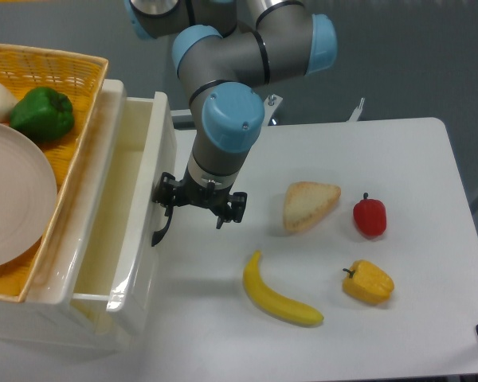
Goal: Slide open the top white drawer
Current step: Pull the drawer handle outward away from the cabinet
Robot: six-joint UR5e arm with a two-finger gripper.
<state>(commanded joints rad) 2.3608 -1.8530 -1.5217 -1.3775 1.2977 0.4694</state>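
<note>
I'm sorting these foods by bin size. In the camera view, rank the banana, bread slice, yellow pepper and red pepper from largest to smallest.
1. banana
2. bread slice
3. yellow pepper
4. red pepper

The bread and yellow pepper look close.

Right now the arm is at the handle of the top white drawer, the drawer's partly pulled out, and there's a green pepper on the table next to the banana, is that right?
Not quite. The green pepper sits in the yellow wicker basket on the cabinet, as the camera view shows. Near the banana on the table are yellow and red peppers. The gripper is at the handle, and the top white drawer is partly out.
</note>
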